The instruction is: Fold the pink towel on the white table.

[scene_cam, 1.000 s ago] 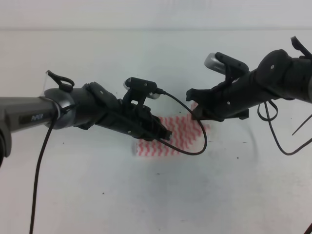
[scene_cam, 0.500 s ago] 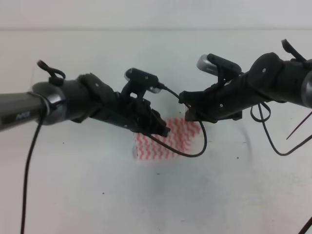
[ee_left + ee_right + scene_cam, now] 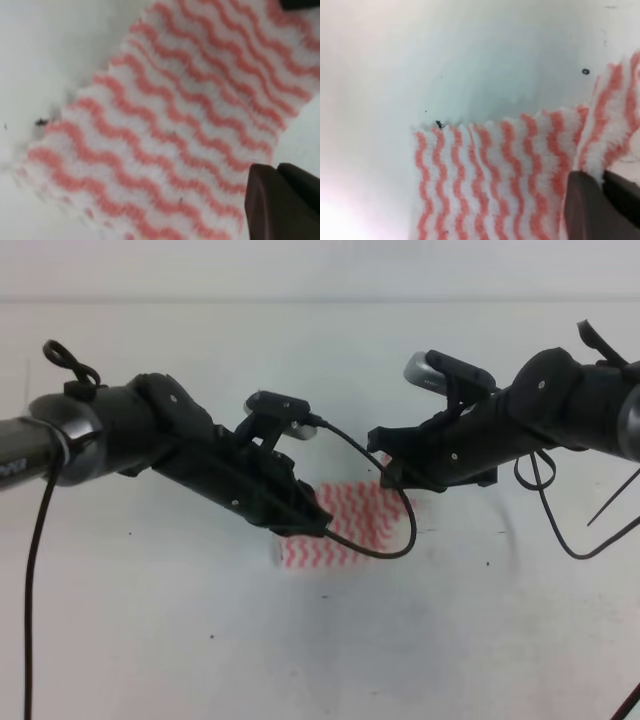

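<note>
The pink towel (image 3: 345, 525) lies near the middle of the white table (image 3: 320, 640), a small patch of wavy pink-red stripes on white, largely covered from above by the 2 arms that meet over it. In the left wrist view the pink towel (image 3: 170, 130) runs as a flat diagonal band with a fuzzy lower-left end and a dark speck just beside its left edge. In the right wrist view the pink towel (image 3: 495, 175) lies flat with a frayed upper edge, while its right corner is lifted and curled up beside the dark fingertip at the lower right. The left end effector (image 3: 310, 522) sits low over the towel's left part; only 1 dark fingertip shows at the lower right of its wrist view, touching or just above the cloth, and I cannot tell how far it is open or whether it grips anything. The right end effector (image 3: 392, 472) is at the towel's upper right corner, where the raised cloth meets its fingertip; whether it is clamped on that corner cannot be told.
</note>
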Controlling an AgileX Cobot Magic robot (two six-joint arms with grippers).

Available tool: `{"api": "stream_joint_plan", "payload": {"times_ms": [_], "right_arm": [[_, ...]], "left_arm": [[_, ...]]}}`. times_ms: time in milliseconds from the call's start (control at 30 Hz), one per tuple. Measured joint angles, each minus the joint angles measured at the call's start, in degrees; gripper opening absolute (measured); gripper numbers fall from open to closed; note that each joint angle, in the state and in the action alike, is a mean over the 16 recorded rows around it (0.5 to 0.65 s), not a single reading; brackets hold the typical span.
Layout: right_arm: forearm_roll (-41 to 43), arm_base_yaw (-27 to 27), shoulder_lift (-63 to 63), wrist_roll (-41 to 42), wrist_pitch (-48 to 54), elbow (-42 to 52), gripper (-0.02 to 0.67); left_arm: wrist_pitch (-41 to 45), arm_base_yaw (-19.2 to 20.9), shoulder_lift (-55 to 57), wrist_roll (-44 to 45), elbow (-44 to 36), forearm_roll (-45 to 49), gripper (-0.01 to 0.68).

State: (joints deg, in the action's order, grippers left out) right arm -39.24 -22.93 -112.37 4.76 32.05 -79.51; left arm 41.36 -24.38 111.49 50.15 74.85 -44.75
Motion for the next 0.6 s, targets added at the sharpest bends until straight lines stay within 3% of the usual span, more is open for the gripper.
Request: {"api": "stream_joint_plan", "payload": {"times_ms": [600], "right_arm": [[0.3,0.0,-0.1,0.1,-0.1,0.0,-0.013]], "left_arm": [[0.0,0.1,1.6,-5.4,0.0,8.7,-0.004]]}}
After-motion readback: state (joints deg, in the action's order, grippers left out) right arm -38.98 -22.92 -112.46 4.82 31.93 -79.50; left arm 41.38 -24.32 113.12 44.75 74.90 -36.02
